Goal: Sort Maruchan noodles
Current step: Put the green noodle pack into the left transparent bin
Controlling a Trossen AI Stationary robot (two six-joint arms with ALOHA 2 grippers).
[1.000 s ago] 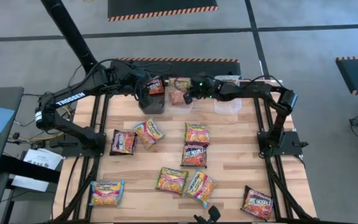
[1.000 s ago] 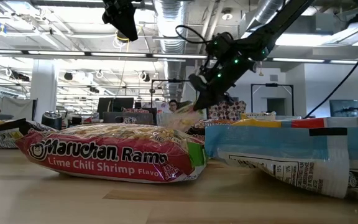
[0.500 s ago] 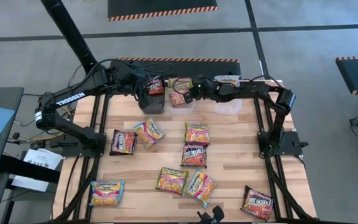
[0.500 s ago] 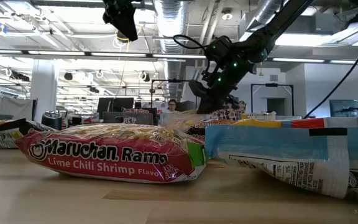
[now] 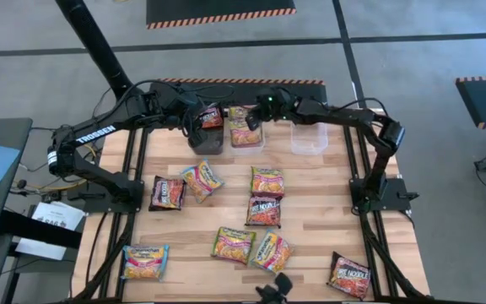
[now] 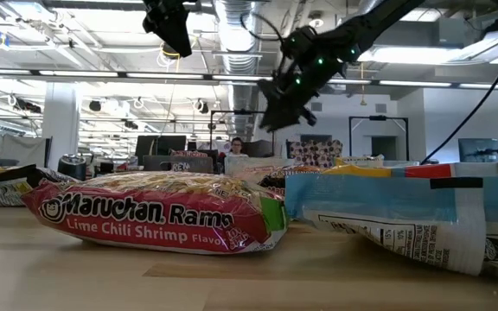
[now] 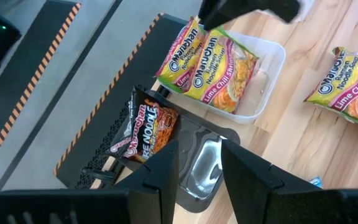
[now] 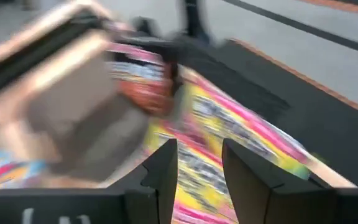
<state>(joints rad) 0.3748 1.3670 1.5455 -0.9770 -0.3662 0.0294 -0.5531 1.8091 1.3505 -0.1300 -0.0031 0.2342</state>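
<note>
Several Maruchan noodle packets lie flat on the wooden table, among them an orange-yellow one [image 5: 267, 181] and a dark one [image 5: 166, 192]. Two lime chili shrimp packets [image 7: 219, 65] lie overlapping in a clear tub [image 5: 246, 135] at the far edge. A dark packet [image 7: 145, 127] leans on the far wall of a black tub [image 7: 197, 171]. My left gripper [image 7: 201, 165] hangs open above the black tub, nothing between its fingers. My right gripper [image 6: 275, 97] is open and stands clear above the clear tub; its wrist view is blurred.
A second clear tub [image 5: 309, 139] stands to the right of the first at the far edge. Loose packets lie across the middle and near parts of the table [image 5: 344, 211], one close to the low camera [image 6: 154, 212]. A person sits in the room behind.
My right gripper has opened and let go of the lime chili shrimp packet, which now lies in the clear tub on the packet that was there. The gripper has then risen and drawn back toward the far edge. My left arm has kept still.
</note>
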